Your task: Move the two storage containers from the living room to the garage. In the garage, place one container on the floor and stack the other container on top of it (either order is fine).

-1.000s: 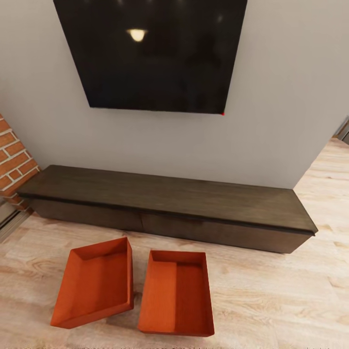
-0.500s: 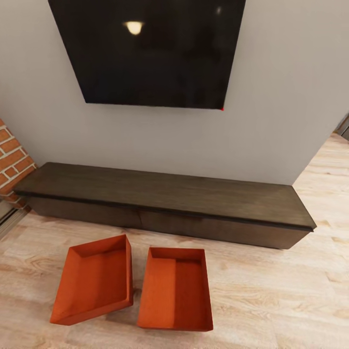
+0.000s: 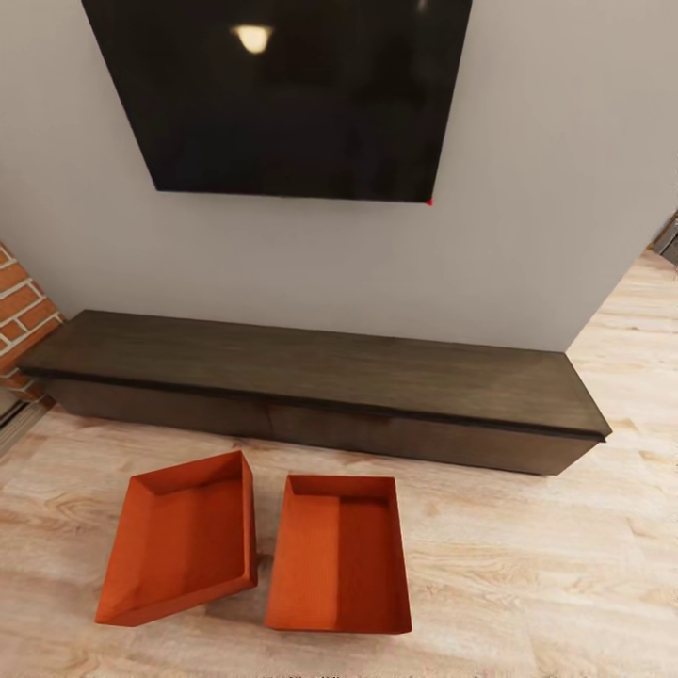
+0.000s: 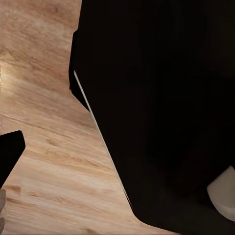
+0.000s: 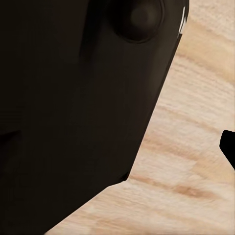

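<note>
Two storage containers (image 3: 259, 551) sit side by side on light wood floor (image 3: 527, 584), just in front of dark bench (image 3: 311, 372), both empty, nearly touching; left one skewed. Black screen (image 3: 282, 94) on wall above bench, brick (image 3: 19, 301) at bench's left end. Gripper fingers: can't tell, wrist views show mostly dark robot body over wood.

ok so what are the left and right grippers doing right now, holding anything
Left gripper: cannot be told; the left wrist view shows dark robot body and wood floor, no readable jaws.
Right gripper: cannot be told, same in the right wrist view.
</note>
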Robot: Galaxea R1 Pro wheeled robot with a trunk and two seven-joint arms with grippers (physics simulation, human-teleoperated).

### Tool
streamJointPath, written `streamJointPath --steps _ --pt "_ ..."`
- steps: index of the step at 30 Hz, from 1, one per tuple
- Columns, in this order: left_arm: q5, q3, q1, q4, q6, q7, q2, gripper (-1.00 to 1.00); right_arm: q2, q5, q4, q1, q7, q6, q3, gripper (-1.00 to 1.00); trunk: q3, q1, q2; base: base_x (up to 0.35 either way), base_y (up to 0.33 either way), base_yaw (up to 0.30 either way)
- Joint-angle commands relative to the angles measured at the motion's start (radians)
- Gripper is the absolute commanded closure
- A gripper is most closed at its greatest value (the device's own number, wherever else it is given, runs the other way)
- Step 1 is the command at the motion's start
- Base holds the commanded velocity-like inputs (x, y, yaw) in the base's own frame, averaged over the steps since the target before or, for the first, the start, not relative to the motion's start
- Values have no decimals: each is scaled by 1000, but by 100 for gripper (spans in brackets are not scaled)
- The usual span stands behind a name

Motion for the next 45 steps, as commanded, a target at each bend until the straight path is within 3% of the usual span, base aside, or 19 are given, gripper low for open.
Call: streamJointPath --steps 1,45 --pt "4 0 0 0 -2 0 0 -100 0 -3 3 -1 -3 -5 7 -100 -2 0 0 0 0 -75" --pt "4 0 0 0 -2 0 0 -100 -3 -1 3 -2 8 -7 9 -100 -73 0 0 0 0 -20"
